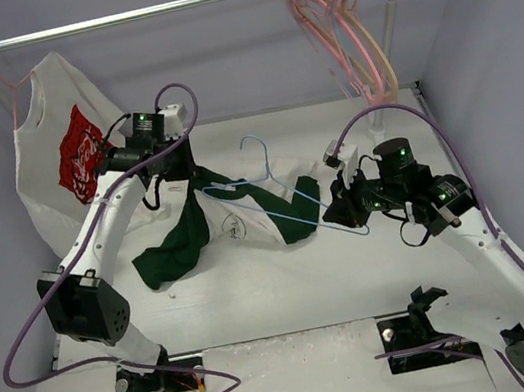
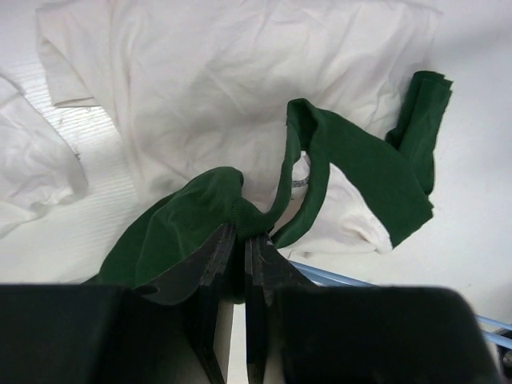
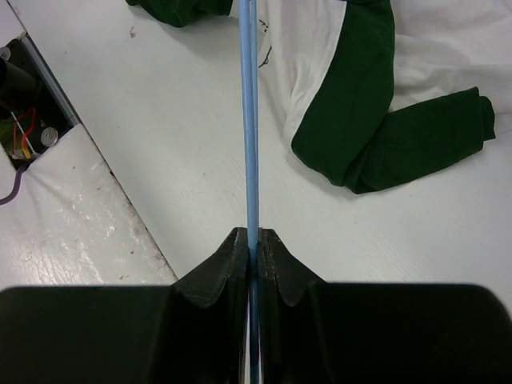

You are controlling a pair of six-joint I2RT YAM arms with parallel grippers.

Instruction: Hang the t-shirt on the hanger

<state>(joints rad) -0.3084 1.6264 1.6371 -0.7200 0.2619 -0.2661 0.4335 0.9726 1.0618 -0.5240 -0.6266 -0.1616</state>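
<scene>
"How much of the hanger (image 2: 336, 277) shows in the left wrist view?"

"Only a blue sliver. The body of the left gripper (image 2: 242, 237) covers the rest, and the right edge cuts it off."

"And in the right wrist view?"

"The wire runs out at the top edge. The t-shirt (image 3: 360, 104) is cropped there too, and from above its drawing is too small to make out."
</scene>
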